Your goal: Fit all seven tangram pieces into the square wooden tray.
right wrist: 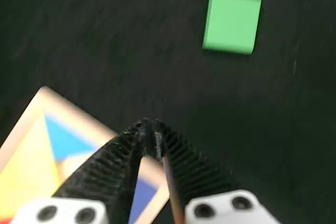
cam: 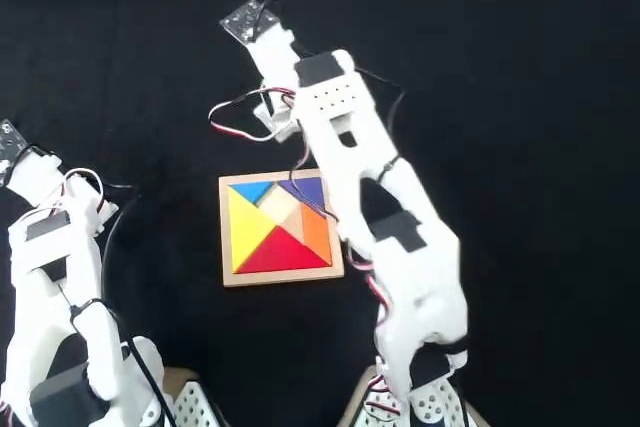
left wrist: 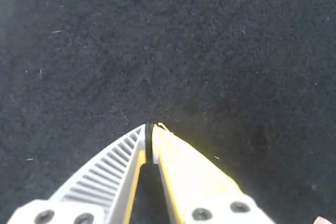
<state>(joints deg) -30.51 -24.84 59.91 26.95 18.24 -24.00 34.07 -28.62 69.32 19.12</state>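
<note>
Farther from us, the right gripper (right wrist: pixel 152 129) hangs with jaws pressed together, empty, over the far edge of the tray (right wrist: pixel 44 100). The green square (right wrist: pixel 232 22) lies on the desk (right wrist: pixel 105 35) beyond it, farther out. We judge this gripper farther away than the left gripper (left wrist: pixel 149 127), likewise closed.

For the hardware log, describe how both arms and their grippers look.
The left arm and right arm are white with black servo blocks and loose cables. The left gripper has one white ribbed finger and one yellow; the right gripper has black ribbed ones on a white base.
</note>
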